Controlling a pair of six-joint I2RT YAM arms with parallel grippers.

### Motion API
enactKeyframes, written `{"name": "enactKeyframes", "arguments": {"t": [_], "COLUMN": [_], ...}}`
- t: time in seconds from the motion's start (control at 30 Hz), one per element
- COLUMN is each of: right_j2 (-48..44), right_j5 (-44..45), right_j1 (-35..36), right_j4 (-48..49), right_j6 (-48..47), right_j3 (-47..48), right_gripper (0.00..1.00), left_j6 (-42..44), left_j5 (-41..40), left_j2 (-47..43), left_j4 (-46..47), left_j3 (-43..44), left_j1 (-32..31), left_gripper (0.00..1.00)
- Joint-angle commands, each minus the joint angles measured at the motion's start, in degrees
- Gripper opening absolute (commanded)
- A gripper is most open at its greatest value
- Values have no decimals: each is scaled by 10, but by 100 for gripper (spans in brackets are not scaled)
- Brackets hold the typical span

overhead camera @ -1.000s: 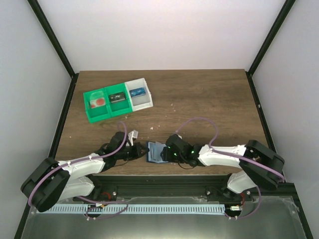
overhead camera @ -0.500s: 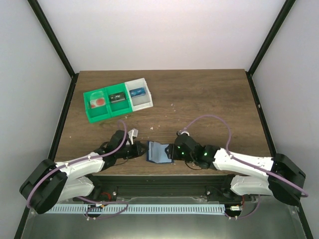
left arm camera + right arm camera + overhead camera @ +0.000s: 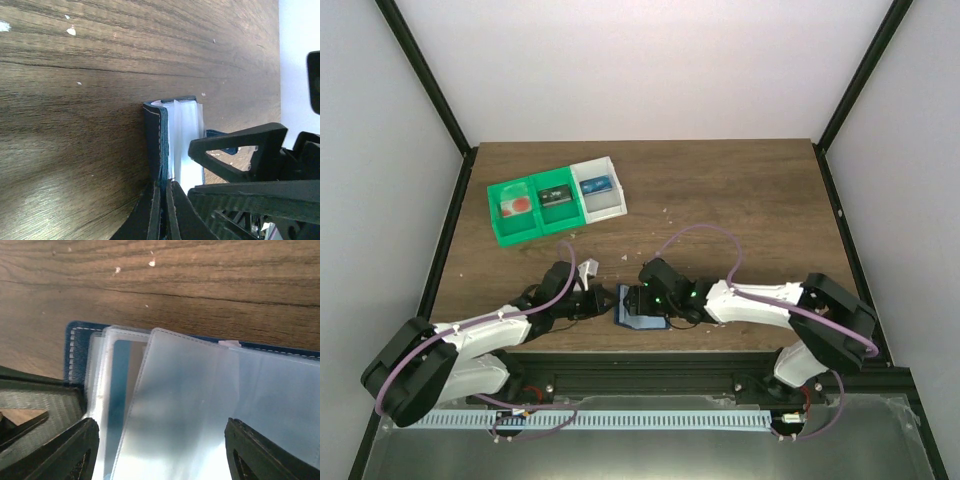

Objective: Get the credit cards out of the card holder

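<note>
White-shelled arms (image 3: 485, 333), black joints (image 3: 412, 360), looping purple cables (image 3: 705, 231), small green lights (image 3: 661, 297)

A green-and-white tray (image 3: 535, 234) sits at the wooden table's (image 3: 740, 190) far left.

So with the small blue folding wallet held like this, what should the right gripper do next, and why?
Probably lower the right gripper slightly and close on the edge of the topmost clear plastic sleeve. Its fingers are open and straddle the fanned sleeves, while the left gripper pinches the small blue folding wallet by its cover edge, steadying it.
</note>
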Motion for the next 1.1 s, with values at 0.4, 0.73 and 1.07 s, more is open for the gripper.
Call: {"name": "enactKeyframes", "arguments": {"t": [0.4,0.73,1.07], "right_j2": [63,34,-21], "right_j5": [41,54,90], "right_j1": [4,4,4], "right_j4": [-53,-59,-149], "right_j6": [11,0,5], "right_j3": [27,11,30], "right_gripper": [60,60,65], "left_j6": [-5,-1,-2], "left_j5": [3,-3,-8], "left_j2": [-20,-14,-14], "left_j4": [6,0,3], "left_j3": [-3,0,-10], "left_j1": [-1,-1,-1], "left_gripper": [0,0,0]}}
